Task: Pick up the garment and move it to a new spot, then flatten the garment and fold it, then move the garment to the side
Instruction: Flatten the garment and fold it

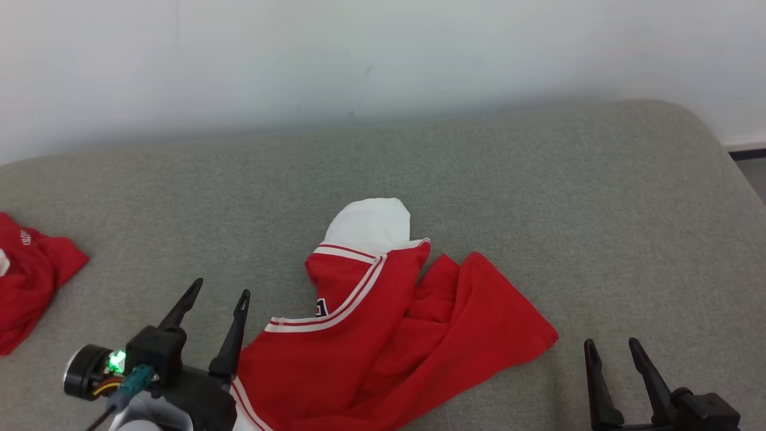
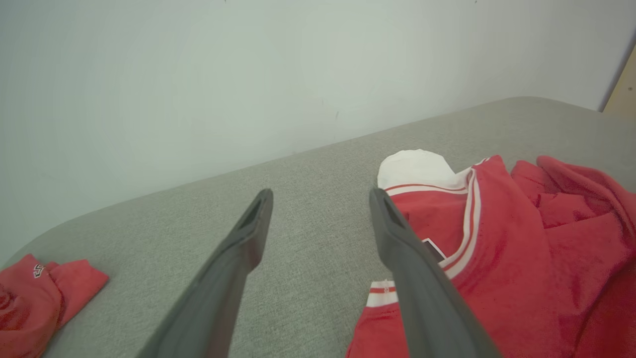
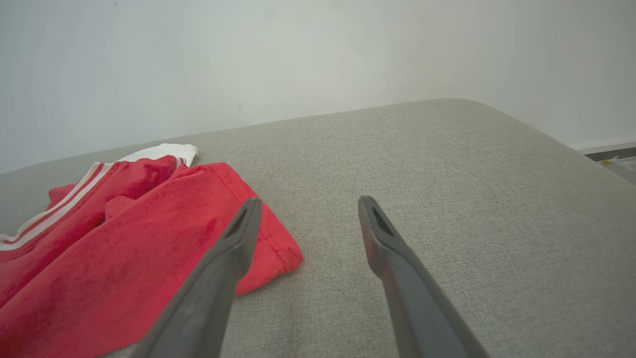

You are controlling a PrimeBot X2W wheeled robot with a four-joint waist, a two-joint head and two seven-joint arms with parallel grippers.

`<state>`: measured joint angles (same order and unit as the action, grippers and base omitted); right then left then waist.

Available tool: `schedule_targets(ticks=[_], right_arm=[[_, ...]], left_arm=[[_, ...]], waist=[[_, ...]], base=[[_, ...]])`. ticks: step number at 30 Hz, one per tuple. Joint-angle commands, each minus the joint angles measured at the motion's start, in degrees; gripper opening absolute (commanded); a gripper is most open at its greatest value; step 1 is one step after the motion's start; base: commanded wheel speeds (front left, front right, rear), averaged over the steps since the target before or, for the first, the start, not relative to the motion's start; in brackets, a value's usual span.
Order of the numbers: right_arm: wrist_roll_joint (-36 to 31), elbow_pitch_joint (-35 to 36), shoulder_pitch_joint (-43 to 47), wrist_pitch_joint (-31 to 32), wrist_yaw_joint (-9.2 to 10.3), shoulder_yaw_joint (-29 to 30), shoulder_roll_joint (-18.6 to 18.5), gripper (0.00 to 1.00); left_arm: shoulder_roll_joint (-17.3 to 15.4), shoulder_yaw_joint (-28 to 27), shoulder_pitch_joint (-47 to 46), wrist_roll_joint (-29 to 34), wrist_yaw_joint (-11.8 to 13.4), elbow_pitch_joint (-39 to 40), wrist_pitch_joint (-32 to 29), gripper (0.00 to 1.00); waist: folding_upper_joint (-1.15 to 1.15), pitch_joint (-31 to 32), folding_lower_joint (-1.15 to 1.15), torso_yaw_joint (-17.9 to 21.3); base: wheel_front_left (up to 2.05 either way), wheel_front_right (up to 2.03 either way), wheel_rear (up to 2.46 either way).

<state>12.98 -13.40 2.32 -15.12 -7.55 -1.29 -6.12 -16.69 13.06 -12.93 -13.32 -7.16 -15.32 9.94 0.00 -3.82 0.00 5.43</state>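
A red garment [image 1: 395, 335] with white striped trim and a white lining patch lies crumpled on the grey cushion, near the front middle. It also lies at the right of the left wrist view, garment [image 2: 521, 258], and at the left of the right wrist view, garment [image 3: 124, 258]. My left gripper [image 1: 218, 287] stands open just left of the cloth, its right finger beside the trimmed edge, holding nothing. Open and empty too, my right gripper [image 1: 613, 344] hovers to the right of the garment's corner, apart from it.
A second red cloth [image 1: 30, 281] lies bunched at the cushion's left edge, also in the left wrist view, red cloth [image 2: 39, 298]. The grey cushion [image 1: 538, 197] ends at a pale wall behind and rounds off at the right, with floor beyond.
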Motion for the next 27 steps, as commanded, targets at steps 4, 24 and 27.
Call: schedule_targets(ticks=[4, 24, 27], right_arm=[[-0.54, -0.04, -1.01, -0.04, 0.13, 0.09, 0.54, 1.00], [-1.16, -0.71, -2.90, -0.04, 0.13, 0.40, 0.54, 1.00], [-1.29, -0.68, -2.89, -0.04, 0.13, 0.42, 0.55, 1.00]], left_arm=[[-2.19, 3.53, -3.17, -1.93, -0.30, -2.76, -3.43, 1.00], [-8.80, 22.84, -11.36, -13.76, -0.25, -10.51, -18.33, 0.91], [-8.98, 24.82, -12.52, -14.31, -0.26, -11.90, -17.60, 0.00]], waist=[[0.00, -2.80, 0.00, 2.45], [0.00, -4.74, 0.00, 4.08], [0.00, -4.59, 0.00, 4.19]], base=[[0.00, 0.00, 0.00], [0.00, 0.00, 0.00], [0.00, 0.00, 0.00]])
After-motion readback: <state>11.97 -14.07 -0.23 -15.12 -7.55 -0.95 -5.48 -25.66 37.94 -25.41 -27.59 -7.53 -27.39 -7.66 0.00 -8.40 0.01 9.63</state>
